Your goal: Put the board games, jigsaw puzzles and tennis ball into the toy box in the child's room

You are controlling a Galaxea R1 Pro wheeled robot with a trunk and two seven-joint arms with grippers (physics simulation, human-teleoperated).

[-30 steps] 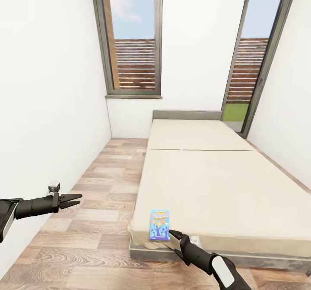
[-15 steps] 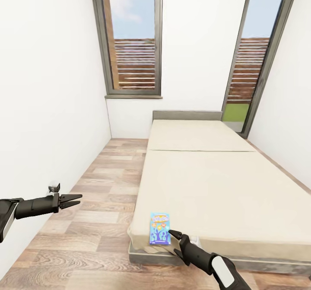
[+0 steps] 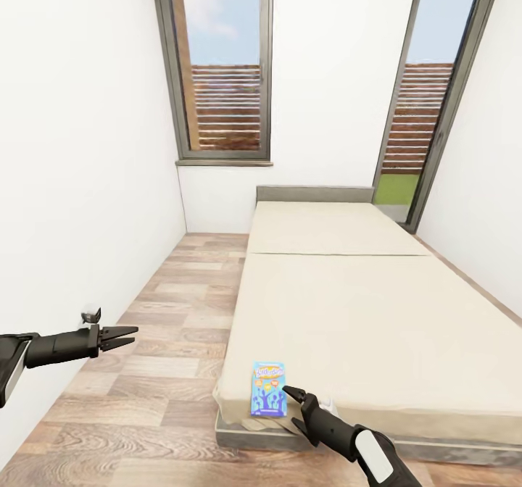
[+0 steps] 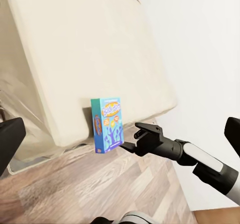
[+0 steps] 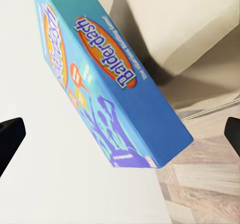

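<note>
1. Head view: the blue board game (image 3: 267,388) lies flat at the near left corner of the bed (image 3: 377,313), partly overhanging the mattress edge above the grey frame. The right gripper (image 3: 293,398) is just beside the box's right side, low at the mattress edge, its fingers parted; whether one already touches the box I cannot tell. The left gripper (image 3: 123,335) hangs well apart over the wooden floor (image 3: 167,306), near the white wall, its fingers spread wide and empty. The toy box and tabletop are elsewhere.

2. Left wrist view: the board game (image 4: 108,124) shows at the mattress corner with the right gripper (image 4: 134,138) close to one long edge, fingers parted, one above and one below the box's level, it seems.

3. Right wrist view: the board game (image 5: 105,79), lettered "Balderdash", lies between the two dark fingertips (image 5: 10,136) at the frame's edges, so the fingers are wide open and nothing is pinched yet.

4. The step in hand is, I judge, grasping this box. To do it well, drive the fingers on until the box's thin edge sits deep between them, use the overhang for the lower finger, then close squarely. A glancing push could slide the box off the corner onto the floor.
</note>
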